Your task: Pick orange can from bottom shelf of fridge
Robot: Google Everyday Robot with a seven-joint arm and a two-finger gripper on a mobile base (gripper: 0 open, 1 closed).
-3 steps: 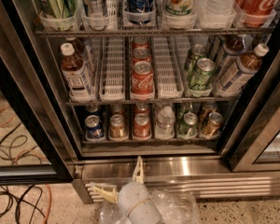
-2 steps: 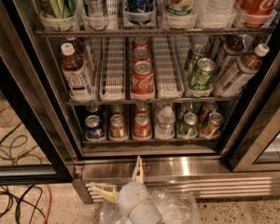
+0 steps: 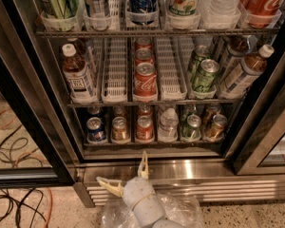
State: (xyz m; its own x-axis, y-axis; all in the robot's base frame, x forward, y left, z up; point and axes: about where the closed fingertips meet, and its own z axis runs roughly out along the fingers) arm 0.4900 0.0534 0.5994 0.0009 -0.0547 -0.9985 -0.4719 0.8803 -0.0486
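Note:
The fridge [image 3: 33, 103] stands open in front of me. On the bottom shelf [image 3: 152, 144] the orange can [image 3: 119, 128] stands upright in the front row, between a blue can [image 3: 96, 129] on its left and a red can [image 3: 144, 127] on its right. My gripper [image 3: 127, 174] is low in the view, in front of the steel base [image 3: 190, 170] and below the shelf, slightly right of the orange can. Its two pale fingers [image 3: 143, 161] are spread wide apart and hold nothing.
A clear bottle [image 3: 168, 125], a green can [image 3: 192, 127] and a tilted brownish can [image 3: 215, 126] fill the right of the bottom shelf. The rack above holds red cola cans [image 3: 145, 82], bottles and green cans. Cables [image 3: 14, 203] lie on the floor at left.
My gripper has edged slightly forward toward the fridge. Nothing else has moved.

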